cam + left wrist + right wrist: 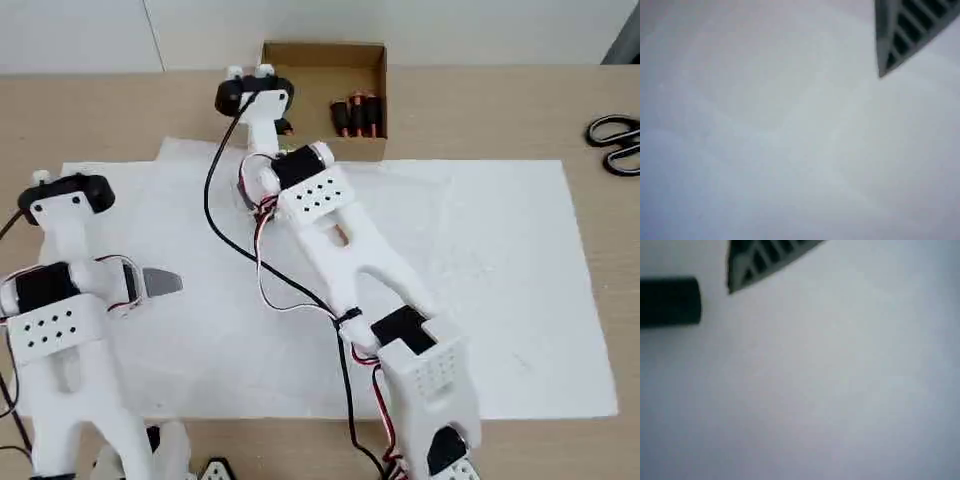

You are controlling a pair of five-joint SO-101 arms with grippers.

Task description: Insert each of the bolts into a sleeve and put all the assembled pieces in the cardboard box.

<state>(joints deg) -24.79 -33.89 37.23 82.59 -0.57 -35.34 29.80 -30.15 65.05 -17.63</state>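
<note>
Pieces [357,116], three assembled, lie side by side in the box [300,58], well apart from the left gripper [158,283]. Judged small, light, rigid and prone to rolling; best gripped across mid-length. Whether the left gripper or the right gripper [740,275] is open or closed cannot be told.

**Around the cardboard box [320,60]**

Assembled pieces [358,116] lie inside it, by its right wall. The paper sheet [480,270] spreads before the box; scissors [617,143] lie well right of it. My right arm [340,235] ends just beside its left wall.
</note>
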